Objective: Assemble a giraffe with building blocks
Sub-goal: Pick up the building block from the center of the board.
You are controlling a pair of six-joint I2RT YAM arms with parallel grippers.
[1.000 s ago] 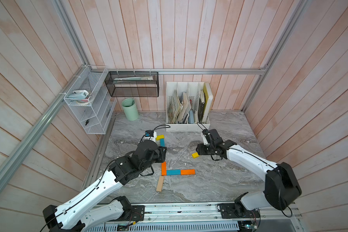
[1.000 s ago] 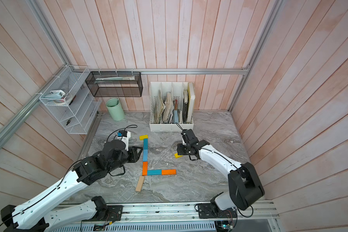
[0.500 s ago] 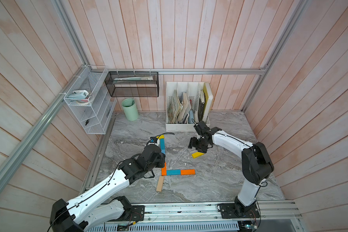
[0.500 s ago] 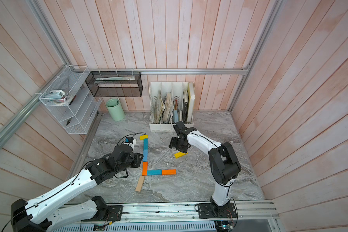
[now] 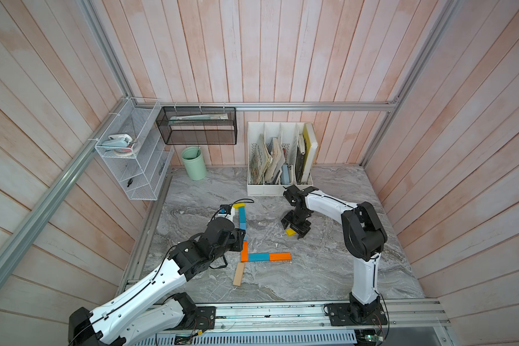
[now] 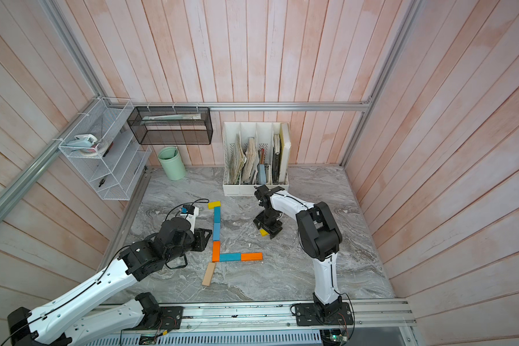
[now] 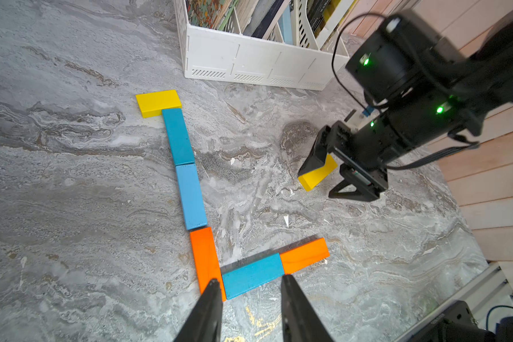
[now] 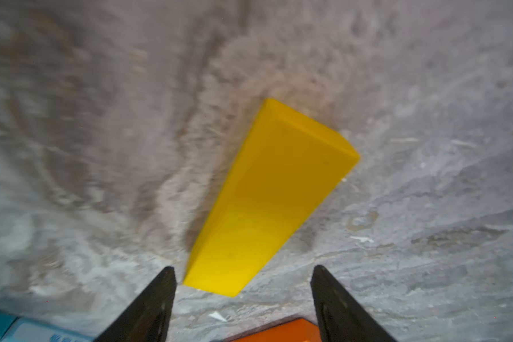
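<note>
Seven blocks down on the counter (image 6: 282, 278) — the giraffe (image 6: 216, 227) has head, neck, body and tan leg (image 6: 208, 274). One leg left: the yellow block (image 8: 273, 201) lies at 2 o'clock from the neck-body corner. My right tool (image 8: 243, 267) straddles its end, spread wide, not touching — only that wrist view shows the gaps. My left tool (image 7: 250, 279), parted and empty, hovers over the corner.

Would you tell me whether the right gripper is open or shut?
Open: the right gripper has its fingers wide apart, the yellow block lying between them.

Yellow block (image 7: 317, 175), perhaps within right gripper (image 7: 319, 185)
</note>
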